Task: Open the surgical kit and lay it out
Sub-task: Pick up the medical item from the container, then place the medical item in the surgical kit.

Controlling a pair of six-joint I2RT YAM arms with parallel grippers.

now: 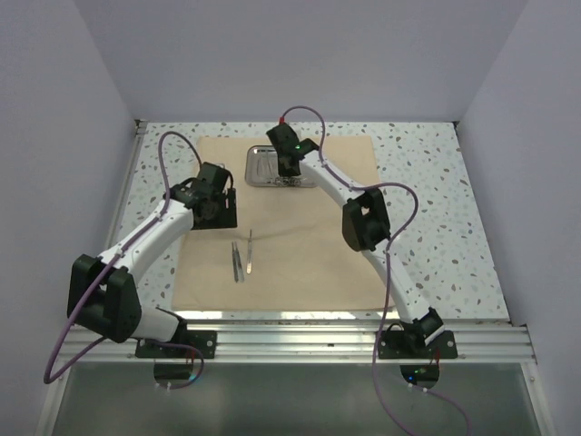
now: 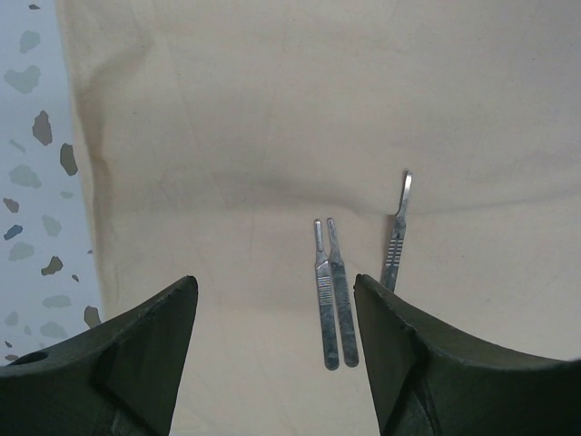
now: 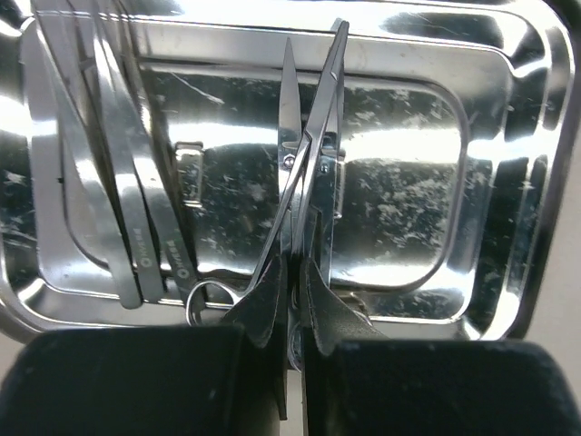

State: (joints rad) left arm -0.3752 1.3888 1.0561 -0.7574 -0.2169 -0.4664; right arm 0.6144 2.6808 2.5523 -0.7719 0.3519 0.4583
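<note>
Right gripper (image 3: 292,295) is over the steel tray (image 3: 399,209), jaws pinched nearly together on the scissors (image 3: 298,168), gripping the shanks just past the ring handles. One ring shows beside the left finger. The scissor blades are slightly parted, tips toward the tray's far rim. Can't tell whether the scissors are lifted or resting on the tray floor.

Tweezers (image 3: 136,227) lie in the tray's left part in the wrist view, slim legs bunched, apart from the scissors.

The tray sits on the beige cloth wrap (image 1: 300,245), by its far edge. The cloth is spread flat on the speckled table (image 1: 427,209).

On the cloth, nearer the arm bases than the tray, are two scalpel handles (image 2: 331,300) side by side, with a third scalpel handle (image 2: 397,236) just right of them.

Left gripper (image 2: 275,295) hangs over the cloth, left of the tray and nearer the bases, jaws wide apart.
</note>
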